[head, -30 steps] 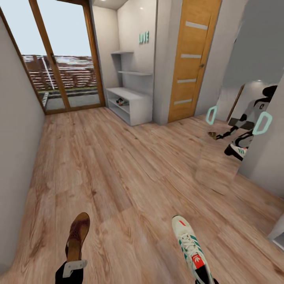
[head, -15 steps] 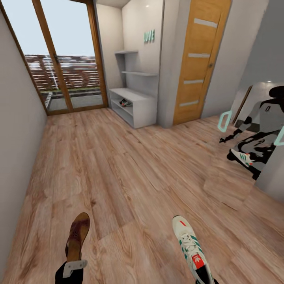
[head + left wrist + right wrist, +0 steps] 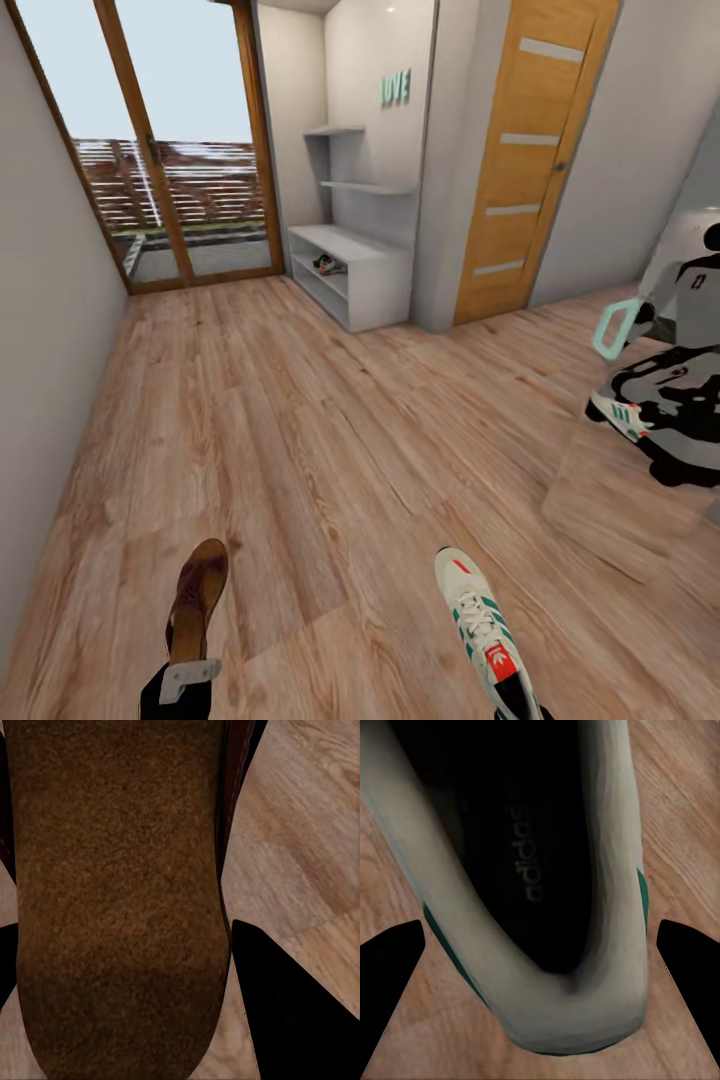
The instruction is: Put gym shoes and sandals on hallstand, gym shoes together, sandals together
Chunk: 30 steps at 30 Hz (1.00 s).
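Left gripper (image 3: 188, 678): clamped on the brown sandal (image 3: 198, 598).
Right gripper (image 3: 520, 705): clamped on the gym shoe (image 3: 478, 622).
Do well: roll slowly to the far hallstand (image 3: 375, 285), grips tight.

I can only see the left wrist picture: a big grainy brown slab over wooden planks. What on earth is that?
Observer: It is a brown leather sandal. The head view shows the left hand gripping its heel end, toe pointing ahead.
Visitor: Is the other arm doing anything?
Observer: The right hand grips a white gym shoe with green stripes the same way.
Visitor: Where could they be put?
Observer: Probably on the hallstand, which stands far ahead, left of the wooden door.
Visitor: Is anything on it?
Observer: Two small shoes lie in the open shelf under its bench top.
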Available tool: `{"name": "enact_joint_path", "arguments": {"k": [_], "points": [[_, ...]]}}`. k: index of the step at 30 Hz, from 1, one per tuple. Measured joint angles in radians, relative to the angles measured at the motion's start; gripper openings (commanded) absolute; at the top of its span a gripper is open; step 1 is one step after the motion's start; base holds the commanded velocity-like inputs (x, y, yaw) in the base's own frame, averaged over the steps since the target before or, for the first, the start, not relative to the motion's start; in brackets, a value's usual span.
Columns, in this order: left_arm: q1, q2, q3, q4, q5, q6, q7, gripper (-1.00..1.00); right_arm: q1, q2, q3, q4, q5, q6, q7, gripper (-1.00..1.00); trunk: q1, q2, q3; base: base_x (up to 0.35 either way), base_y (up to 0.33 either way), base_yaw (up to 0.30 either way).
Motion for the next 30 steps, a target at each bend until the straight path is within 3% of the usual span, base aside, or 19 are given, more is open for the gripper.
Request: {"name": "enact_joint_path", "arguments": {"k": [23, 30], "points": [[0.000, -0.001, 0.000, 0.000, -0.001, 0.000, -0.001, -1.00, 0.000, 0.000, -0.002, -0.001, -0.002, -0.001, -0.004, -1.00, 0.000, 0.000, 0.000, 0.339, 0.000, 0.002], [0.000, -0.001, 0.000, 0.000, 0.000, 0.000, -0.001, -1.00, 0.000, 0.000, -0.002, -0.001, -0.004, -0.001, -0.005, -1.00, 0.000, 0.000, 0.000, 0.338, 0.000, 0.188]]}}
